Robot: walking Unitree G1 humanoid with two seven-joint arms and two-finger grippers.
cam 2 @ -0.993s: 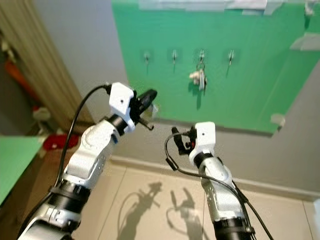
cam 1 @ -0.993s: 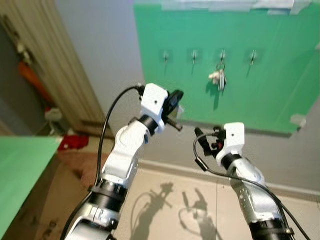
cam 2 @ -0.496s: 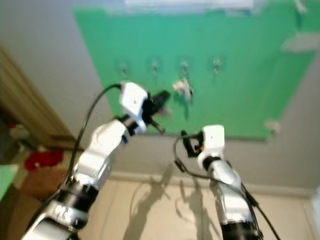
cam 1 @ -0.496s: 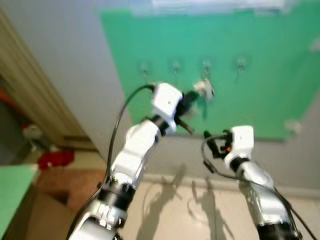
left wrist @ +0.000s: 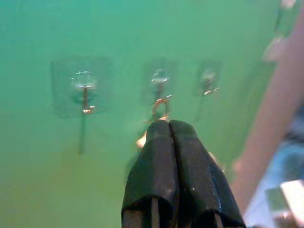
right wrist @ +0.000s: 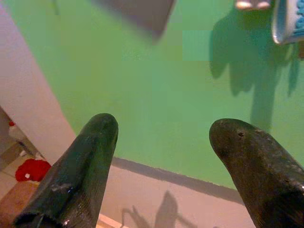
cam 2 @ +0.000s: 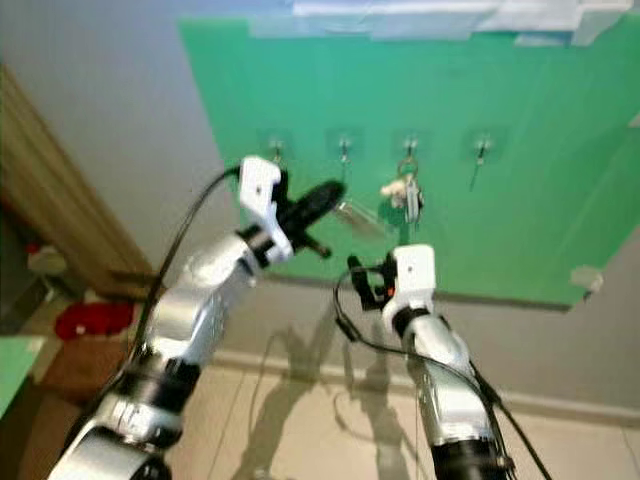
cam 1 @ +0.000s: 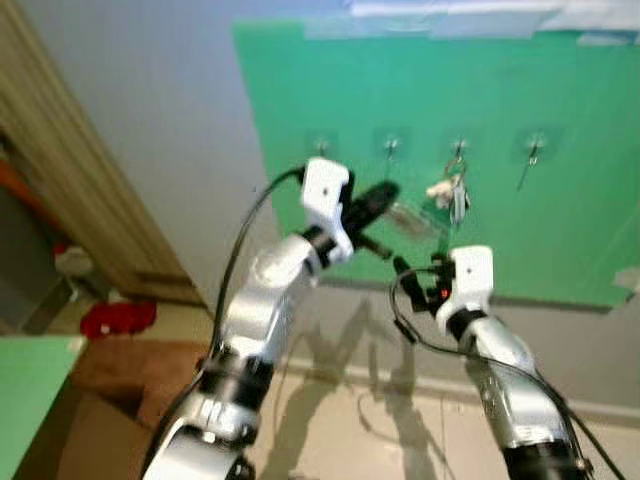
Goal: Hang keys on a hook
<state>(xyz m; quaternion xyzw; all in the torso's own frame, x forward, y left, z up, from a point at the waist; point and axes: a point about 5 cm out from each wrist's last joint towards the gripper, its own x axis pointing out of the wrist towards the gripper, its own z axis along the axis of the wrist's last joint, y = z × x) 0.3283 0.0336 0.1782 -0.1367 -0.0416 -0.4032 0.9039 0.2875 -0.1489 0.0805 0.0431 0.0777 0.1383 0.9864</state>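
A green board on the wall carries a row of small hooks. A bunch of keys with a pale tag hangs from the third hook from the left. My left gripper is raised in front of the board, shut on a clear plastic tag, just left of the keys. In the left wrist view its fingertips cover most of the keys, and the key ring shows above them. My right gripper is lower, open and empty, its fingers wide apart facing the board.
A beige door frame runs down the left. A red object lies on the floor by it, and a green surface sits at lower left. A piece of pale tape is stuck at the board's lower right. Tiled floor lies below.
The whole view has swung and blurred as the camera moved. My left gripper has moved closer to the hanging keys. The keys stay on their hook.
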